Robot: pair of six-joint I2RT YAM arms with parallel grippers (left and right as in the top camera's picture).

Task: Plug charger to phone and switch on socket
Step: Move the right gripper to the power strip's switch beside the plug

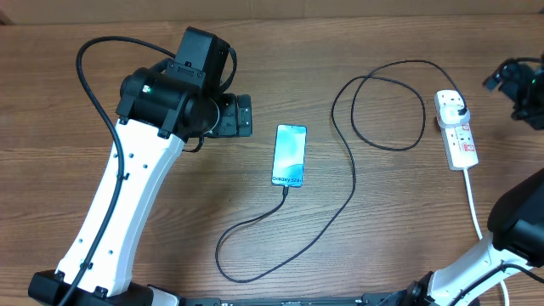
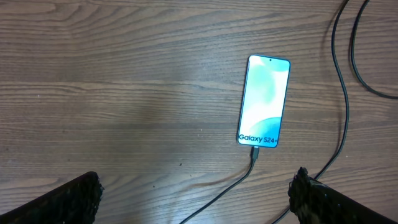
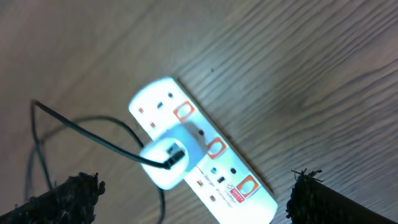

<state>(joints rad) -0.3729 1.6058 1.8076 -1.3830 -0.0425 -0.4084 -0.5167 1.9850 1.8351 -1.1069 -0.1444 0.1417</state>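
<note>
The phone (image 1: 290, 155) lies flat near the middle of the wooden counter (image 1: 399, 246). Its light-blue screen is lit, and the left wrist view shows "Galaxy S24+" printed at its near end. The charger cable (image 1: 353, 170) has its small connector seated in that near end. From there it runs down into a wide curve, climbs to the right of the phone, makes a loose loop and reaches the power strip (image 1: 459, 140) at the right side of the counter.

The power strip lies well apart from the phone, and its white cord (image 1: 473, 204) trails off towards the near edge. In the right wrist view the cable's far end goes into an adapter block (image 3: 169, 158), which looks pale there. The block is plugged into the strip close to the end away from the white cord. Three red-marked switches (image 3: 216, 148) run along the strip; I cannot tell how they are set.

The left hand (image 1: 240, 115) hangs over bare wood just left of the phone. Its fingers (image 2: 68, 199) are spread wide with nothing between them and touch nothing. The right hand (image 1: 514, 81) sits at the far right edge of the overhead view. It is above the counter beside the strip's plugged end, likewise spread wide and gripping nothing, and its wrist camera looks down on the strip.
</note>
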